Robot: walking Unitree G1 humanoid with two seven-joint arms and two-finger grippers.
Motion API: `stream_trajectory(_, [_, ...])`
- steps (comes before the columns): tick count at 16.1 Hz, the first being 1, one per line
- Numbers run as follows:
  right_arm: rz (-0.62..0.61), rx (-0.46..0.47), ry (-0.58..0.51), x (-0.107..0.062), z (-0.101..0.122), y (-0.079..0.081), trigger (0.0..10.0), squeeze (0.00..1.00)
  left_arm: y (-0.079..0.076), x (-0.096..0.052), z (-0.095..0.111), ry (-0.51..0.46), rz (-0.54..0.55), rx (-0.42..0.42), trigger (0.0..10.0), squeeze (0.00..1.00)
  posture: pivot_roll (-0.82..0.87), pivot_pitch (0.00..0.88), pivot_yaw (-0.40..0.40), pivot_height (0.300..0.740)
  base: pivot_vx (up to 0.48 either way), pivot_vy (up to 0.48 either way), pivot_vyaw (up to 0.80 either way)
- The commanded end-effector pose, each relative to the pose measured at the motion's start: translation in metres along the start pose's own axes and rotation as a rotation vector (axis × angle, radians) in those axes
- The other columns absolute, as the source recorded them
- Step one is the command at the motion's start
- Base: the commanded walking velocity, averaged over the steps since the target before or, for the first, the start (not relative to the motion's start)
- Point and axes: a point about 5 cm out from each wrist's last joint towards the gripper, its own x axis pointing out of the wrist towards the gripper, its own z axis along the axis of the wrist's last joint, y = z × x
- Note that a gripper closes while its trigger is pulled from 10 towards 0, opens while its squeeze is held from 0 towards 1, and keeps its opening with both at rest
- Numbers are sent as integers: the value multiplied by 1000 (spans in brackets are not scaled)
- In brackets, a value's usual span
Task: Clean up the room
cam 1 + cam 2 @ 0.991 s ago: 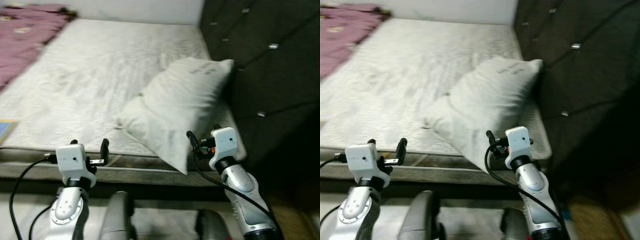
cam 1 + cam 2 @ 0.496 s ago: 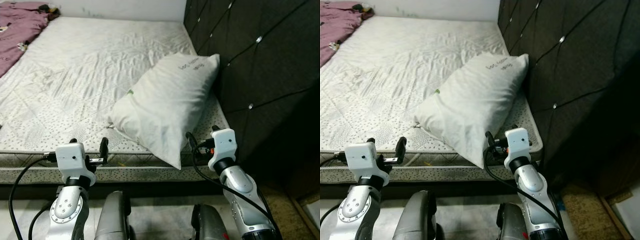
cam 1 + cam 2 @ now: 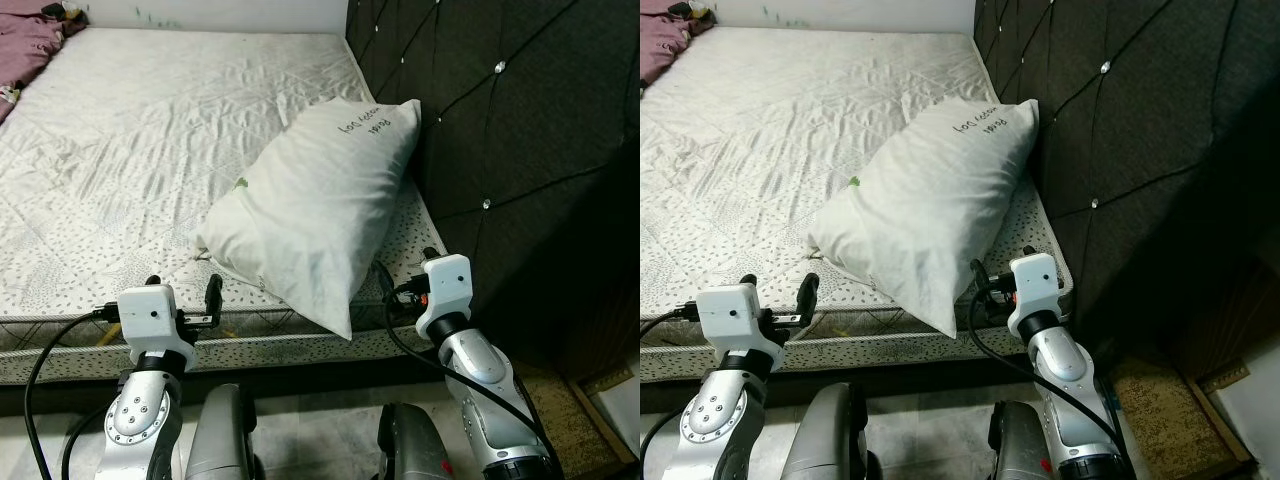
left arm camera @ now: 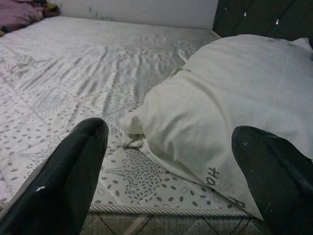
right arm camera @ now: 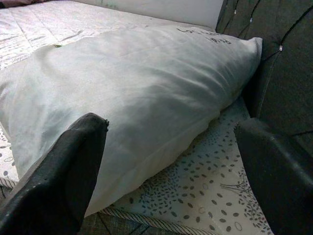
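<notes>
1. A white pillow (image 3: 315, 210) is seen lying on the bed (image 3: 150, 150), set askew: its upper corner rests against the dark tufted headboard (image 3: 500, 130), while its lower corner hangs over the near mattress edge. It is judged to be the thing to be tidied, since it is neither flat nor squared to the head of the bed.

2. The left tool (image 3: 180, 300) is held low before the mattress edge, near the pillow's lower left corner but apart from it. Its fingers (image 4: 63, 181) are spread wide, with nothing between them.

3. The right tool (image 3: 408, 285) is held just beside the overhanging corner of the pillow, between it and the headboard. Its fingers (image 5: 58, 181) are likewise spread, and nothing is gripped; the pillow's long side is framed between them in the right wrist view.

4. Both arms are judged to be raised level and open so that the pillow may be taken from two sides at once.

5. A purple cloth (image 3: 30, 40) is left bunched at the far corner of the bed, well apart from the pillow.
</notes>
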Motion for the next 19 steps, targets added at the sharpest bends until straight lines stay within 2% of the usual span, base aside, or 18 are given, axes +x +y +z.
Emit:
stream_trajectory(1, [5, -19, 3, 1, -1, -1, 10000, 0, -1, 0, -2, 6, -10, -3, 10000, 0, 41, 97, -28, 582, 259, 0, 0])
stream_trajectory(6, [-2, -26, 8, 1, -2, -1, 10000, 0, -1, 1, -2, 11, -15, 0, 10000, 0, 40, 106, -25, 582, 257, 0, 705])
stream_trajectory(8, [-11, -17, 8, 1, -2, -2, 10000, 0, -1, 1, -2, 12, -15, -1, 10000, 0, 40, 112, -25, 582, 251, 0, 0])
stream_trajectory(15, [-17, -3, 7, 3, -2, -3, 10000, 0, -2, 3, -3, 24, -12, -9, 10000, 0, 43, 108, -25, 582, 0, 0, 0])
stream_trajectory(18, [-15, 9, 7, 3, -2, -3, 10000, 0, -2, 3, -4, 30, -12, -6, 10000, 0, 43, 108, -25, 537, 0, 0, 0])
stream_trajectory(19, [-16, -7, 33, 3, -3, -4, 10000, 0, -1, 4, -5, 45, -7, -2, 10000, 0, 43, 108, -25, 537, 0, 0, 0])
